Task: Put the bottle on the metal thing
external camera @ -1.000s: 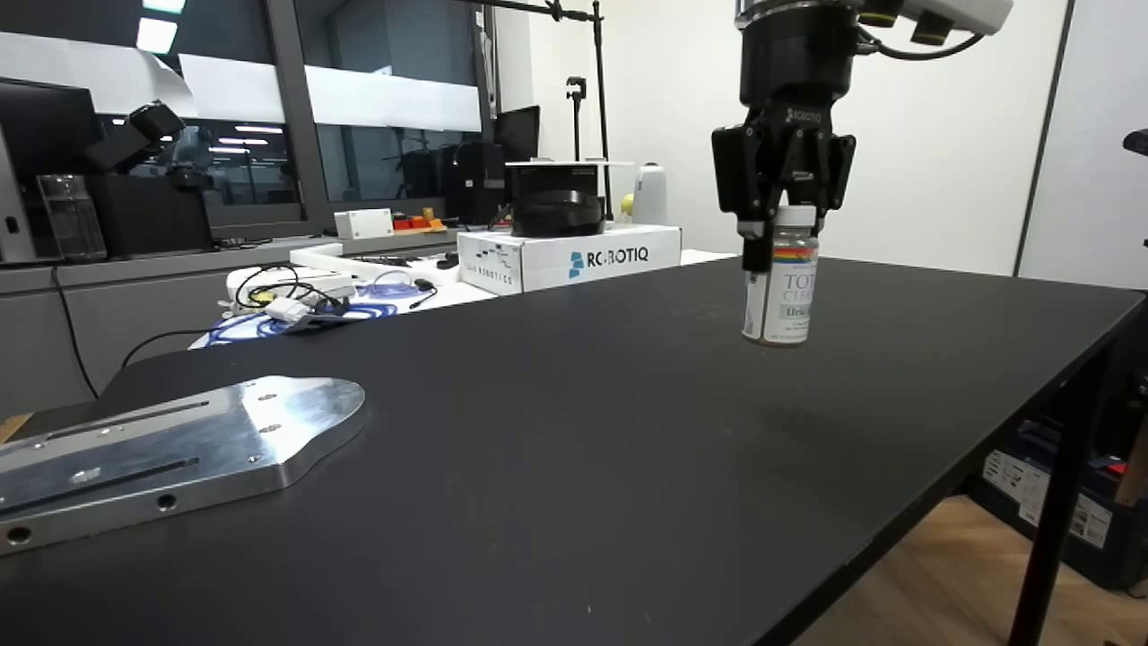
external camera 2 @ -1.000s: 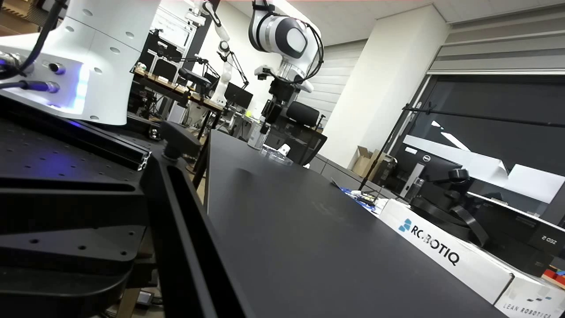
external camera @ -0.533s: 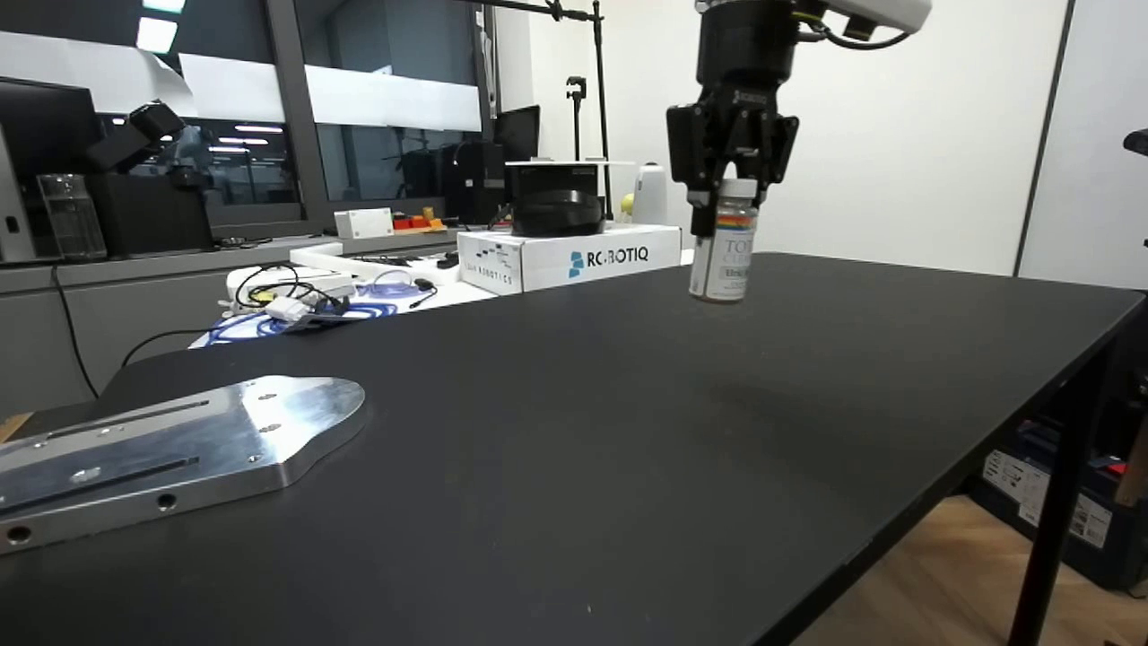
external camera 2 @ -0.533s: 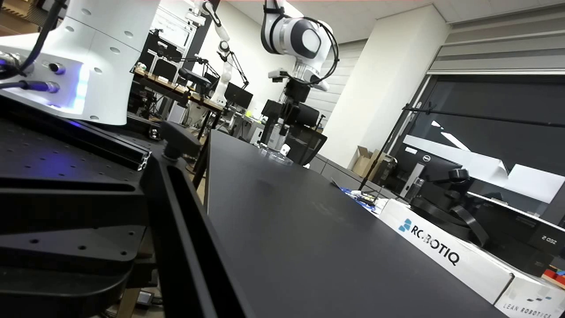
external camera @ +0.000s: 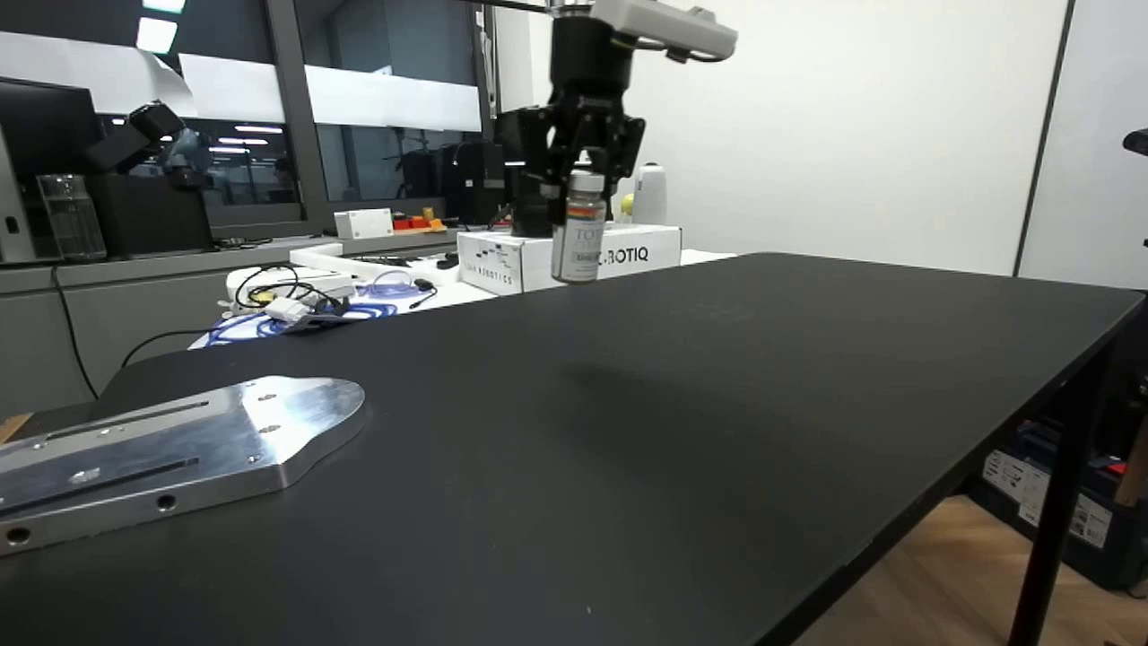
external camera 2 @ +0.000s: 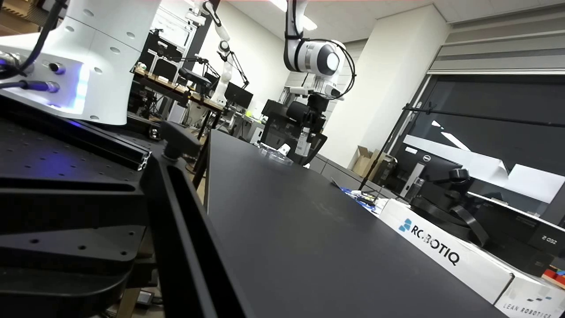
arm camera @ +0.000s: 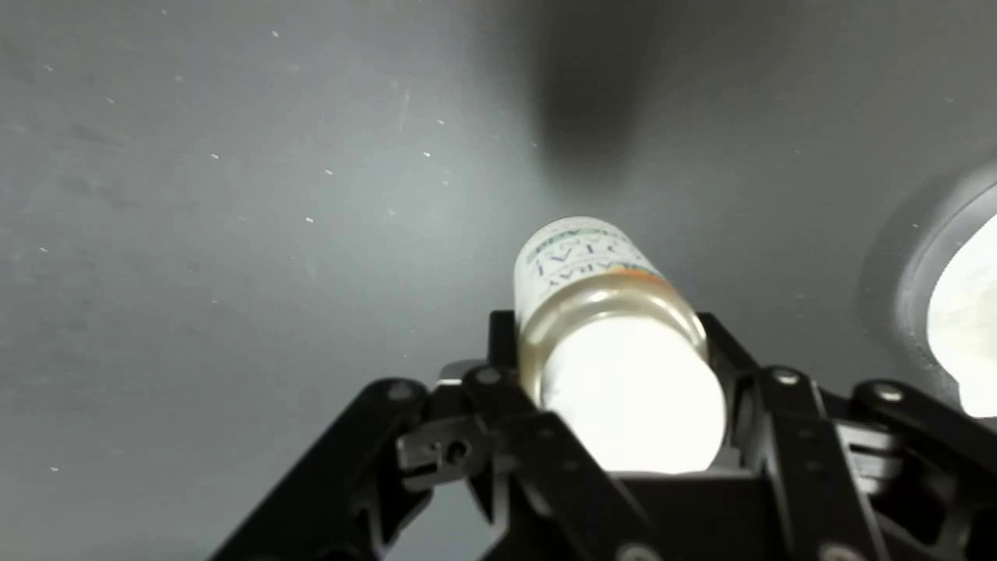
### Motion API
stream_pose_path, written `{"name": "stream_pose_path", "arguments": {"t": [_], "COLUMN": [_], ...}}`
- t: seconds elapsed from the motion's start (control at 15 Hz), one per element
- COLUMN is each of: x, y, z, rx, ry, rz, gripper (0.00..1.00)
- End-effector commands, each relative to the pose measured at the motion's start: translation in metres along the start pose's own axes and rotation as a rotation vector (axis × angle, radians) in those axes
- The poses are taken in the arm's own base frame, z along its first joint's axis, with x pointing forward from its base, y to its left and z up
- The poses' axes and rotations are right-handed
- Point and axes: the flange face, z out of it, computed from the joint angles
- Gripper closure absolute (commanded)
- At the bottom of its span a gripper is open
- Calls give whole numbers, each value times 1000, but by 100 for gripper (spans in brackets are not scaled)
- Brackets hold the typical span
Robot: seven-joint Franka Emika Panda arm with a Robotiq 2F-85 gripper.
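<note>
The bottle (external camera: 581,235), translucent with a white cap and a printed label, hangs nearly upright in my gripper (external camera: 585,199), well above the black table. It also shows in an exterior view (external camera 2: 303,144) and fills the jaws in the wrist view (arm camera: 623,374). My gripper (arm camera: 609,335) is shut on it, one finger on each side near the neck. The metal thing (external camera: 224,435), a flat silver plate with slots and holes, lies on the table at the left of an exterior view, apart from the bottle. A bright rounded edge (arm camera: 962,312) in the wrist view appears to be its end.
The black table (external camera: 682,431) carries a shadow below the bottle. White Robotiq boxes (external camera: 628,247) with black equipment stand beyond the table edge. Cables (external camera: 296,309) lie on a side surface. A shiny low shape (external camera 2: 276,154) at the table's far end may be the plate.
My gripper, holding the bottle throughout, has moved left and up in an exterior view and rightward in the opposite one. The metal plate has not moved.
</note>
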Motion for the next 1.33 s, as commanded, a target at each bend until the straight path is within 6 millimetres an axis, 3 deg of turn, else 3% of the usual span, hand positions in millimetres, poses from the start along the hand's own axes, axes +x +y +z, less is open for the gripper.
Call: {"name": "stream_pose_path", "arguments": {"t": [0.0, 0.27, 0.47, 1.27], "x": [33, 44, 52, 74], "y": [-64, -136, -167, -216], "z": [9, 14, 22, 67], "rx": [-4, 0, -2, 87], "ry": [5, 18, 4, -86], "rz": [-64, -155, -211, -460], "gripper": [69, 69, 69, 69]}}
